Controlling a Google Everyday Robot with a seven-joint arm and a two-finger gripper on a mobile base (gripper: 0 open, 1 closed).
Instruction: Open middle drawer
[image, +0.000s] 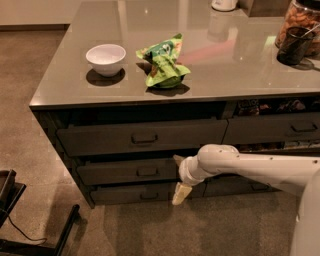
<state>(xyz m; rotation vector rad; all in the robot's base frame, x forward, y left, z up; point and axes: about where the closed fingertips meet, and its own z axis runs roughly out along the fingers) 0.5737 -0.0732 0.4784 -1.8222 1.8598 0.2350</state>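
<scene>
Where the dark grey counter (60, 97) carries its left-hand stack of drawers, the middle drawer (110, 172) is found between a taller-fronted drawer (100, 141) above it and a slimmer one (120, 194) below it. A small metal pull handle (146, 172) is set at its centre. The gripper (178, 176) is held at the right end of the middle drawer, right of that handle and apart from it. It is spread wide: one fingertip (176, 159) is seen by the drawer's upper right corner, and the other, pale one (181, 194) hangs below the drawer's lower edge. Nothing is gripped between them. The white arm (260, 171) is stretched in from the right of the middle drawer, and the fronts on that side are partly covered by it. Nothing is seen in front of the handle itself.

On the counter top above the middle drawer, a white bowl (106, 59) is placed over its left part. A crumpled green snack bag (164, 67) is set over its right part, and the print on the bag cannot be read. Far up and to the right of the drawer, a dark cup (294, 46) is seen beside a jar (299, 17) of brown contents. Low and to the left of the drawer, a black frame (15, 205) is seen on the floor
</scene>
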